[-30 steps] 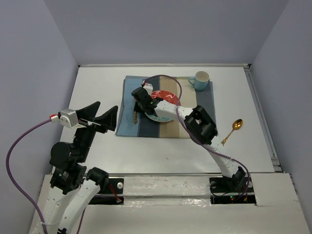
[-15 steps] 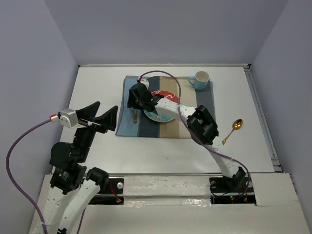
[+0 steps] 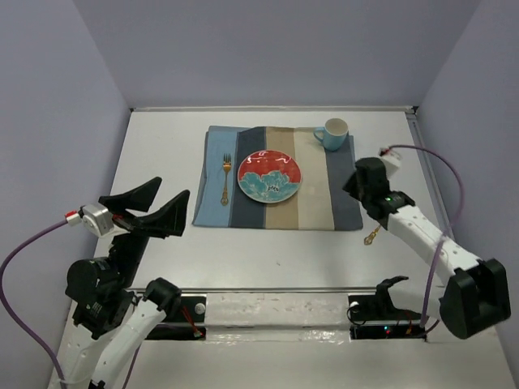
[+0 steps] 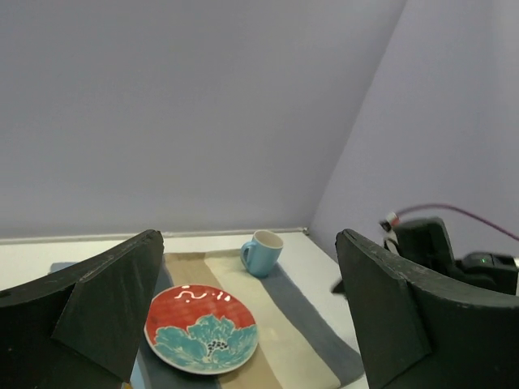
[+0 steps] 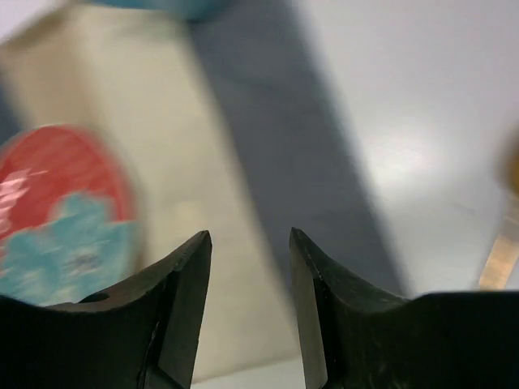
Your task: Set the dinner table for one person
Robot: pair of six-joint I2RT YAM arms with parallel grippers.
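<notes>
The white dinner table point(image 3: 162, 146) bears a striped placemat point(image 3: 316, 194). On the mat lie a red and teal plate point(image 3: 270, 177), a gold fork point(image 3: 225, 180) on the blue stripe left of the plate, and a blue mug point(image 3: 332, 134) at the far right corner. A gold spoon point(image 3: 372, 237) lies on the table right of the mat, mostly hidden under my right arm; its handle shows in the right wrist view point(image 5: 501, 253). My right gripper point(image 3: 354, 185) point(image 5: 250, 233) is open and empty above the mat's right grey stripe. My left gripper point(image 3: 158, 207) point(image 4: 249, 239) is open and empty, held high over the table's near left.
Grey walls close the table at the back and both sides. A metal rail point(image 3: 268, 289) runs along the near edge by the arm bases. A purple cable point(image 3: 442, 174) loops off the right wrist. The plate point(image 4: 202, 328) and mug point(image 4: 261, 252) show between the left fingers.
My right arm has swung from the fork at the plate's left over to the mat's right edge, now covering most of the spoon. My left gripper has shifted slightly left and down.
</notes>
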